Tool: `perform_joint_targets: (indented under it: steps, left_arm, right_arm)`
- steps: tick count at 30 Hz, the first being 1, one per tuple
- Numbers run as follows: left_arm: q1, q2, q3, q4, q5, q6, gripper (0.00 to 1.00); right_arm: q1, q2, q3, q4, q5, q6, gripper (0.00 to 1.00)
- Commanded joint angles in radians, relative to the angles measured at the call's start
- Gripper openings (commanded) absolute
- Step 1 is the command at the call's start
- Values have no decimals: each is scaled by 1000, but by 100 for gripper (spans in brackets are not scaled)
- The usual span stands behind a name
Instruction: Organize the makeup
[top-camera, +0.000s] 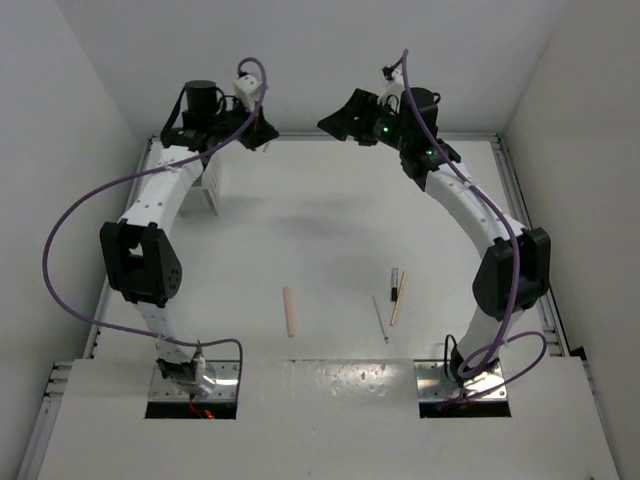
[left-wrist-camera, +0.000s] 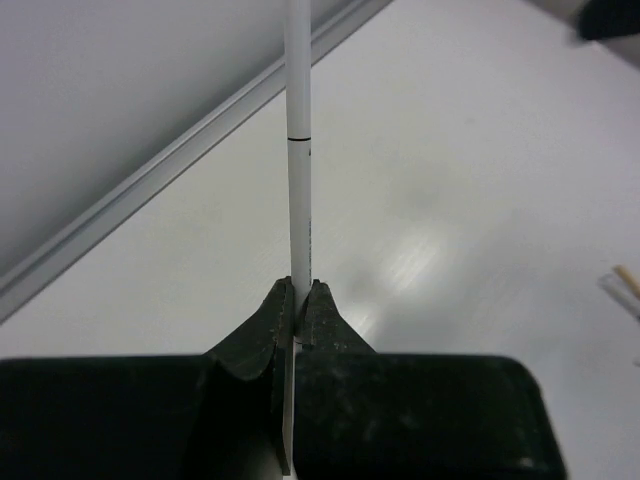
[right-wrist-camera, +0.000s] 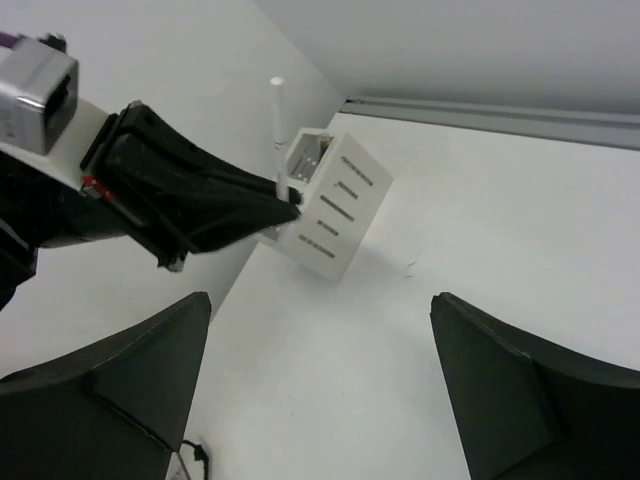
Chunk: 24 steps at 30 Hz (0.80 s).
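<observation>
My left gripper (left-wrist-camera: 298, 288) is shut on a pale stick (left-wrist-camera: 298, 150) with a thin black ring. In the right wrist view the left gripper (right-wrist-camera: 285, 208) holds this stick (right-wrist-camera: 277, 120) upright in the air, clear of the white slatted box (right-wrist-camera: 335, 215). In the top view the left gripper (top-camera: 260, 133) is at the back left. My right gripper (top-camera: 335, 122) hangs open and empty high at the back middle, its jaws (right-wrist-camera: 320, 296) wide apart. On the table lie a pink stick (top-camera: 289, 311), a thin white stick (top-camera: 381, 318), a tan wooden stick (top-camera: 397, 300) and a short dark stick (top-camera: 394, 282).
The box (top-camera: 211, 186) stands at the back left, partly hidden by the left arm. White walls close in the table on three sides, with a rail (left-wrist-camera: 150, 185) along the back edge. Two stick ends (left-wrist-camera: 622, 288) show at the right edge of the left wrist view.
</observation>
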Motion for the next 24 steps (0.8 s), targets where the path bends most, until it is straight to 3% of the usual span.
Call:
perform_joint_targets:
  steps: [1,5,9,15,24]
  left_arm:
    - [122,-85,-78,54,-130,27,0]
    - [277,-193,-288,253,-155,129,0]
    - [433,-277,-589,751,-5,155,0]
    - [504,-158,-608,853,94,112,0]
    - [522,-29,-660,982,115,100,0]
  right_arm:
    - [-22,0,2,34,-19,-37,92]
    - [-26,5,-11,-76,6,-149,92]
    - [-26,20,-11,-119,17,-188,92]
    - [-26,56,25,-185,41,-201,92]
    - [-23,59,69,-293,110,-250,93]
